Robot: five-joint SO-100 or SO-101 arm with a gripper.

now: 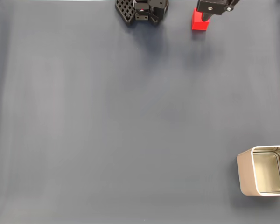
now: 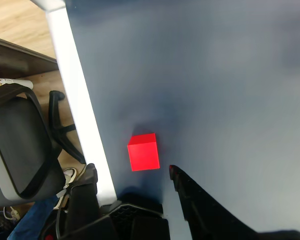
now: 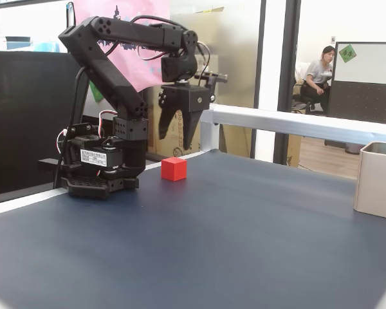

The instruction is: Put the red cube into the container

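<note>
Task barely begun: red cube [image 3: 174,168] resting on the dark mat [image 1: 130,130] near the arm's base, well apart from the empty container [image 1: 246,172] at the far corner. Gripper [image 3: 178,143] hanging just above the cube, fingers parted about a cube's width, holding and touching nothing. Grasp, carry and drop all outstanding.

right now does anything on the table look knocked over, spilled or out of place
Nothing stands out. The red cube sits flat on the mat below the open gripper, and the container stands upright with its opening up at the far corner.
</note>
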